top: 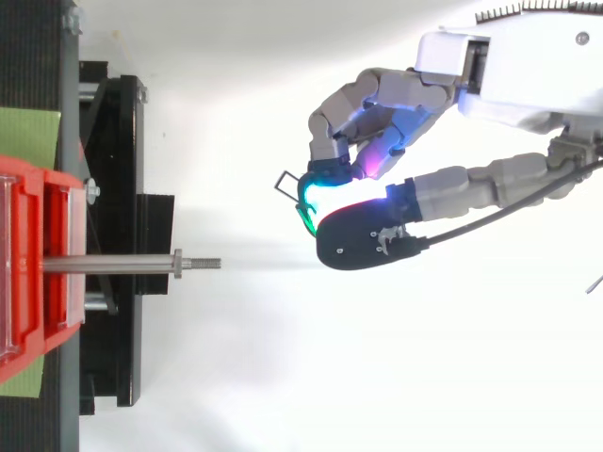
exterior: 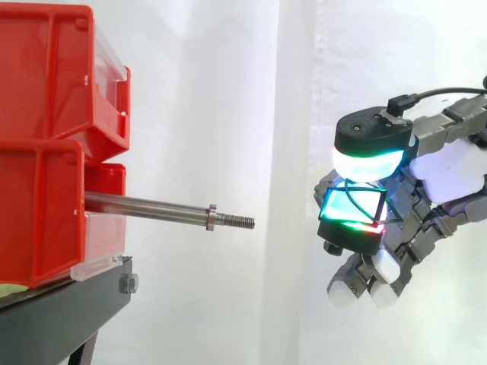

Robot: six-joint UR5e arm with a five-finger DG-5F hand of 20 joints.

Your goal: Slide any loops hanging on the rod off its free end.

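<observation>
A steel rod (exterior: 152, 207) sticks out level from the red bins (exterior: 46, 152), its threaded free end (exterior: 242, 221) pointing right. Nothing hangs on the rod (top: 122, 265). To the right of that free end, well apart from it, my hand (exterior: 449, 175) is curled with its thumb and glowing fingertips pinching a thin dark loop (exterior: 358, 192). From above, a corner of the loop (top: 285, 179) pokes out left of the fingertips, and the hand (top: 499, 66) comes in from the upper right.
The stacked red bins sit on a black stand (exterior: 68, 312) at the left, before a white curtain. A green sheet (top: 28, 137) lies on the stand under the bins. Open space separates the rod's tip from the hand.
</observation>
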